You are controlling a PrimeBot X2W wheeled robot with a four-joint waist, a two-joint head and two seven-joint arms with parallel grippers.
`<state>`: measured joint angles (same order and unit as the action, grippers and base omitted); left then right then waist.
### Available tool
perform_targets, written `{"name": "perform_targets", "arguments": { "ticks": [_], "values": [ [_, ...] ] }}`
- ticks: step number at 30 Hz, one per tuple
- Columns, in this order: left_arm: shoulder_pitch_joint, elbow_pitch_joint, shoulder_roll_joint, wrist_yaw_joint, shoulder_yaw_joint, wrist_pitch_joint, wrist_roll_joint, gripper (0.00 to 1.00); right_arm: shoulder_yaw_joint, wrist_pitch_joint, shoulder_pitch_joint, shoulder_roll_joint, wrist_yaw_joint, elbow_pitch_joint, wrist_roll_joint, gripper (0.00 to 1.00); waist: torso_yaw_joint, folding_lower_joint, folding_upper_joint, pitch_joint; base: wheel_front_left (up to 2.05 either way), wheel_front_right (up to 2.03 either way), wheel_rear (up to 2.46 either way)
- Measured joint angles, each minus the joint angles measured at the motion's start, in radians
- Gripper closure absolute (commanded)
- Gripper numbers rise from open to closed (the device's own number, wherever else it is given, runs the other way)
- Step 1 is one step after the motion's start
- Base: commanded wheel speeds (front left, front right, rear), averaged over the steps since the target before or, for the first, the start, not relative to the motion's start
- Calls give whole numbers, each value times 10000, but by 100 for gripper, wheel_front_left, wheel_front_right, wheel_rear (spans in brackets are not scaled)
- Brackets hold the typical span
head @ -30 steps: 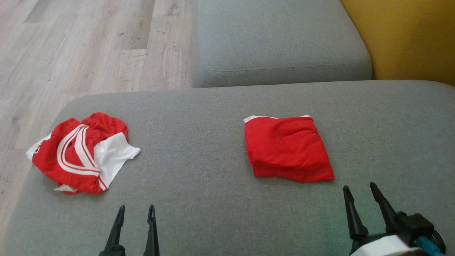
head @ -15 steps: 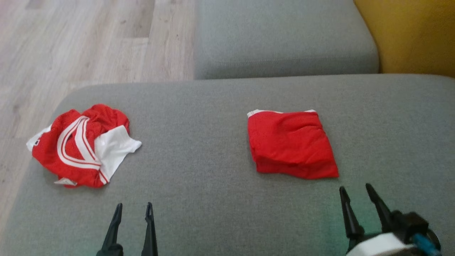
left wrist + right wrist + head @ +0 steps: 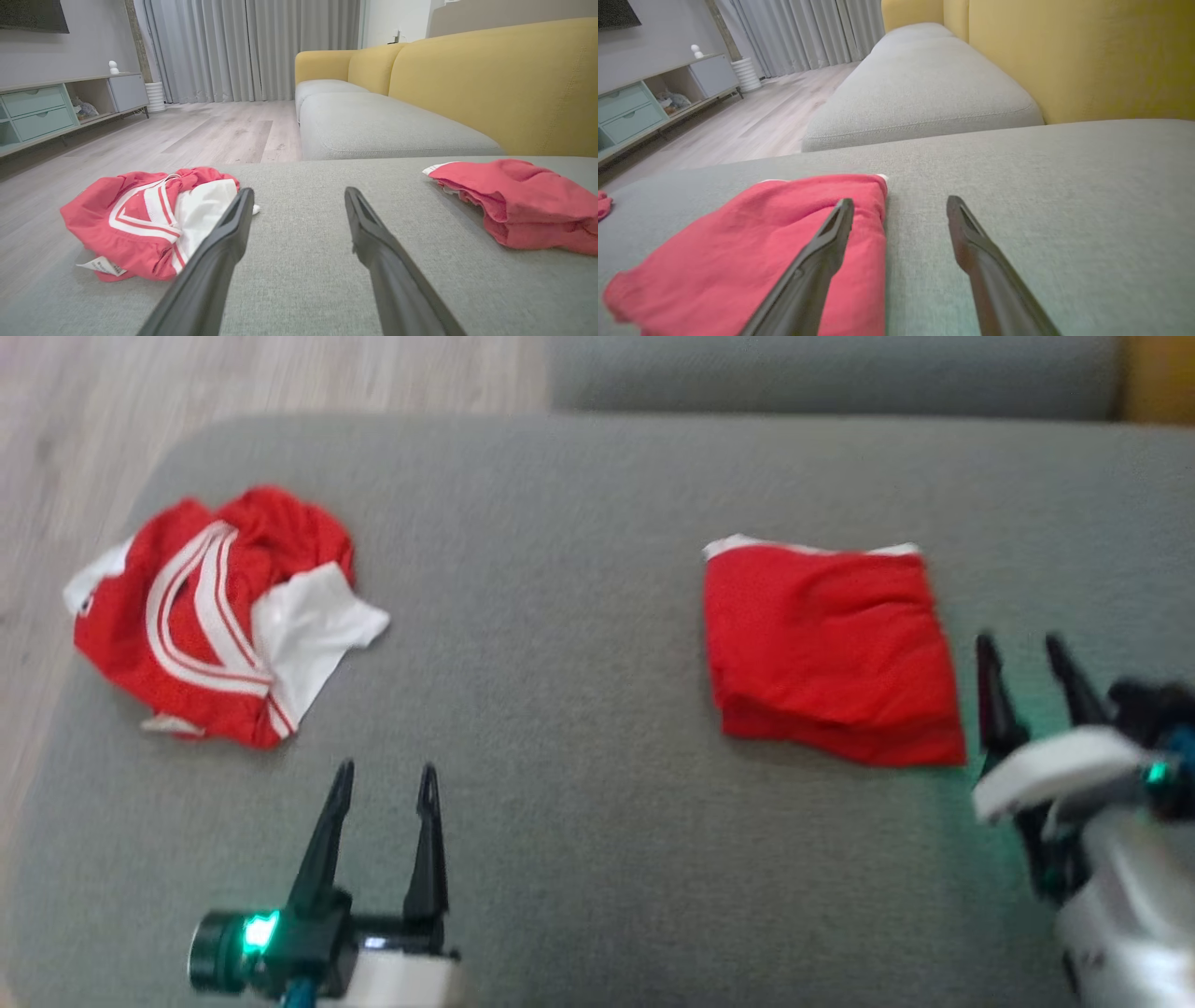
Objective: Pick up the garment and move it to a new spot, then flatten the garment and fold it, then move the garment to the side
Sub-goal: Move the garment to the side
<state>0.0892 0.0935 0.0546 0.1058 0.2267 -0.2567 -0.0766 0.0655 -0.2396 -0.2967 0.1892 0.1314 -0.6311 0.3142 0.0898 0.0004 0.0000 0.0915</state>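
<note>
- Both arms are reaching further up the head view than a second ago, and the camera is tipping downward, so the whole scene is sliding toward the top of the frame.
- The right gripper (image 3: 1019, 641) is now standing just beside the right edge of the folded garment (image 3: 831, 653) instead of below it. Its jaws are spread wide with nothing between them. In the right wrist view the right gripper (image 3: 899, 200) is showing one finger over the red cloth (image 3: 761, 242) and the other over bare cushion.
- The left gripper (image 3: 386, 768) is sitting at the lower left of the frame, likewise released and empty, below and to the right of the crumpled garment (image 3: 215, 616) and apart from it.
- Both garments are lying on the grey cushion (image 3: 579, 616), well apart: the red-and-white crumpled one at the upper left, near the cushion's edge, and the plain red folded one at centre right.
- Judging by the layout, one piece is looking finished and the bunched one is waiting for its pick-up, though the right gripper's place beside the folded piece may mean that piece is being shifted aside first.
- The next move is calling for a low approach and a pinch on a raised fold, since flat cloth is offering little to catch.
- A white tag (image 3: 100, 266) is sticking out under the crumpled garment (image 3: 149, 224) in the left wrist view; its print is too small to read.
</note>
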Motion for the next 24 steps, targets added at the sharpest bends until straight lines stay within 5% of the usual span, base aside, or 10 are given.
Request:
{"name": "perform_targets", "arguments": {
  "ticks": [8, 9, 11, 12, 17, 24],
  "values": [
    [-858, -6, -23, 194, 527, 0, -211, 0, 1379, 849, -2008, 840, 0, -2033, 1942, 0, 593, -1, 0, 1259, 0, 0, 0],
    [-918, -6, -23, 244, 602, 0, -213, 0, 1641, 1055, -2043, 842, 0, -2182, 2197, 8, 650, -1, 0, 1343, 0, 0, 0],
    [-991, 2, -25, 282, 631, 0, -224, 0, 2132, 1135, -2051, 859, 0, -2194, 2625, 81, 720, -1, 0, 1464, 0, 0, 0],
    [-1034, -2, -25, 330, 629, 0, -224, 0, 2265, 1041, -2074, 907, 0, -2155, 2878, 100, 724, -3, 0, 1513, 0, 0, 0],
    [-1056, -12, -27, 437, 614, 0, -222, 0, 2888, 723, -2249, 1547, 0, -2157, 3358, 100, 434, -3, 0, 1663, 0, 0, 0],
    [-1539, -117, -29, 437, 614, 0, -221, 0, 3285, 727, -2545, 4357, 0, -2675, 2159, 100, -48, -3, 0, 2284, 0, 0, 0]
  ]
}}
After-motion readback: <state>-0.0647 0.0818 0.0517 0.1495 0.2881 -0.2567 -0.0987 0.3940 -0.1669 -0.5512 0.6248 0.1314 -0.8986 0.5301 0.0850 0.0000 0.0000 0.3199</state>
